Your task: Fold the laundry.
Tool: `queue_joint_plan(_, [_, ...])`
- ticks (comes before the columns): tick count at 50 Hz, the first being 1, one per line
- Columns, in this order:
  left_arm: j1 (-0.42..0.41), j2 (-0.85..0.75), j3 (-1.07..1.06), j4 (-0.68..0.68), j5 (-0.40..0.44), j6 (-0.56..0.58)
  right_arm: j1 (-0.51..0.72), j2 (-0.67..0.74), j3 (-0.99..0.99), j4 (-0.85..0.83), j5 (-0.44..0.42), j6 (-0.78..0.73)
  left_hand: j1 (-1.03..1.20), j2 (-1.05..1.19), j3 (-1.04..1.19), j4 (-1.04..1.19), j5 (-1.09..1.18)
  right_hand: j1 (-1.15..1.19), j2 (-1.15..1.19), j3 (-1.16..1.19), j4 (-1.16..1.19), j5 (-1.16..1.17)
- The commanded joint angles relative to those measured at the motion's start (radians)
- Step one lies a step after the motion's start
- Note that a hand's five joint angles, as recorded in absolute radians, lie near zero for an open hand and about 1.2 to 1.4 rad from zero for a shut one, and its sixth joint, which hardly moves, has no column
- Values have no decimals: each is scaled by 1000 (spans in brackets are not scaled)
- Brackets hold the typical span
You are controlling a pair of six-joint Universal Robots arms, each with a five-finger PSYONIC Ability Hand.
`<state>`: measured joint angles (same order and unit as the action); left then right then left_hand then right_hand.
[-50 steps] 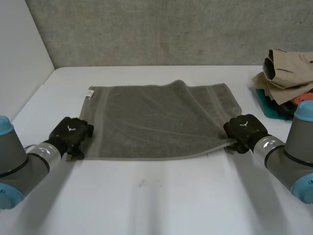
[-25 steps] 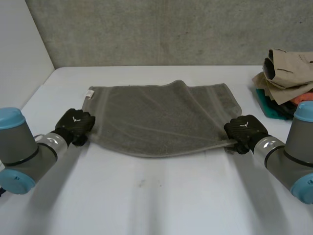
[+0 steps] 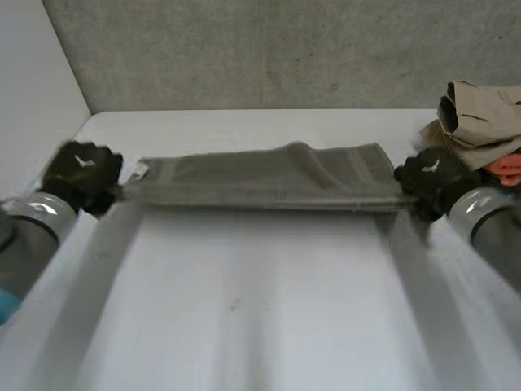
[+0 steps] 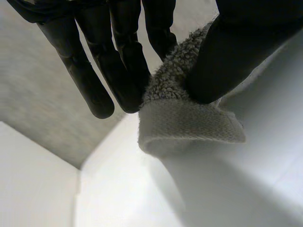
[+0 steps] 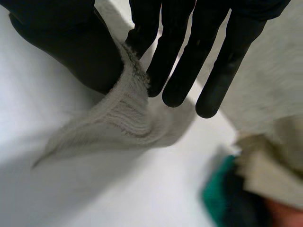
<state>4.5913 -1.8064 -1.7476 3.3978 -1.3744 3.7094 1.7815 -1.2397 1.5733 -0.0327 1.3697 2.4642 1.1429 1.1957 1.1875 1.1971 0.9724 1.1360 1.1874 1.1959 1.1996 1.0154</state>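
A grey terry towel (image 3: 269,175) is stretched in a long, narrow band between the two hands, across the far half of the white desk (image 3: 260,301). A soft ridge rises near the middle of its far edge, and a small white label (image 3: 144,169) sits at its left end.

The left hand (image 3: 81,175) holds the towel's left end. In the left wrist view its thumb (image 4: 227,52) presses a thick hemmed corner of the towel against the nearest of the fingers (image 4: 118,56), so it is pinching the cloth. The remaining fingers are straight and lie close beside one another. The folded hem sticks out just past the thumb tip.

The right hand (image 3: 431,179) holds the towel's right end. In the right wrist view its thumb (image 5: 66,47) and the nearest of its straight fingers (image 5: 175,61) pinch a ribbed hem corner between them. The other fingers are straight and slightly fanned, touching nothing.

Just beyond the right hand, at the desk's right edge, lies a heap of clothes (image 3: 480,122). A crumpled beige garment (image 3: 476,110) is on top, with an orange piece (image 3: 505,167) below it. The right wrist view also shows a teal cloth (image 5: 222,194) beneath the beige. A grey concrete wall (image 3: 269,49) stands behind the desk.
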Motion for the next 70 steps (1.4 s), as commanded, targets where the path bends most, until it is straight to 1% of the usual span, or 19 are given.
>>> queue_joint_plan(1, [-37, 353, -23, -227, -14, -49, 7, -197, -131, 250, 84, -120, 253, 201, 209, 199, 249, 260, 209, 200, 197, 206])
queue_joint_plan(6, [-41, 472, -6, -316, -20, -49, 6, -271, -222, 379, 97, -140, 253, 201, 209, 199, 249, 260, 209, 200, 197, 206])
queue_joint_plan(10, [-43, 443, -20, -318, -26, -46, 18, -206, -240, 428, 103, -186, 253, 201, 209, 199, 249, 260, 209, 200, 197, 206])
queue_joint_plan(18, [-68, 87, 28, -315, -34, -40, 27, 52, -271, 416, 144, -254, 253, 201, 209, 199, 249, 260, 209, 200, 197, 206])
queue_joint_plan(21, [-75, -83, 135, -305, -74, -39, 35, 124, -318, 399, 176, -255, 253, 201, 209, 199, 249, 260, 209, 200, 197, 206])
queue_joint_plan(22, [-80, -153, 208, -304, -103, -39, 38, 170, -362, 370, 196, -257, 253, 201, 209, 199, 249, 260, 209, 200, 197, 206])
queue_joint_plan(25, [-121, -235, 350, -299, -146, -36, 42, 236, -447, 263, 209, -254, 253, 201, 209, 199, 249, 260, 209, 200, 197, 206])
queue_joint_plan(26, [-156, -264, 450, -295, -164, -29, 42, 246, -469, 226, 209, -254, 253, 201, 209, 199, 249, 260, 209, 200, 197, 206])
queue_joint_plan(31, [-189, -295, 765, -224, -184, -34, 55, 258, -585, -65, 203, -249, 253, 201, 209, 199, 249, 260, 209, 200, 197, 206])
queue_joint_plan(33, [-186, -291, 883, -134, -189, -42, 71, 246, -622, -250, 198, -254, 253, 201, 209, 199, 249, 260, 209, 200, 197, 206])
queue_joint_plan(36, [-193, -281, 947, -20, -190, -45, 79, 201, -628, -491, 166, -248, 253, 201, 209, 199, 249, 260, 209, 200, 197, 206])
queue_joint_plan(38, [-199, -275, 967, 82, -201, -48, 79, 181, -624, -574, 143, -246, 253, 201, 209, 199, 249, 260, 209, 200, 197, 206])
queue_joint_plan(40, [-203, -257, 961, 129, -213, -49, 84, 161, -613, -590, 109, -244, 253, 201, 209, 199, 249, 260, 209, 200, 197, 206])
queue_joint_plan(44, [-195, -209, 878, 104, -233, -52, 90, 148, -578, -538, 88, -244, 253, 201, 209, 199, 249, 260, 209, 200, 197, 206])
queue_joint_plan(53, [-157, -152, 493, 92, -226, -114, 85, 126, -402, -351, 69, -173, 253, 201, 209, 199, 249, 260, 209, 200, 197, 206])
queue_joint_plan(57, [-150, -154, 352, 97, -215, -146, 72, 135, -300, -254, 57, -90, 253, 201, 209, 199, 249, 260, 209, 200, 197, 206])
queue_joint_plan(61, [-146, -159, 243, 127, -199, -154, 68, 183, -194, -175, 23, 68, 253, 201, 209, 199, 249, 260, 209, 200, 197, 206])
queue_joint_plan(66, [-146, -191, 152, 184, -176, -154, 55, 256, -153, -154, -44, 235, 253, 201, 209, 199, 249, 260, 209, 200, 197, 206])
queue_joint_plan(70, [-143, -194, 119, 202, -173, -154, -2, 312, -160, -154, -77, 364, 253, 201, 209, 199, 249, 260, 209, 200, 197, 206])
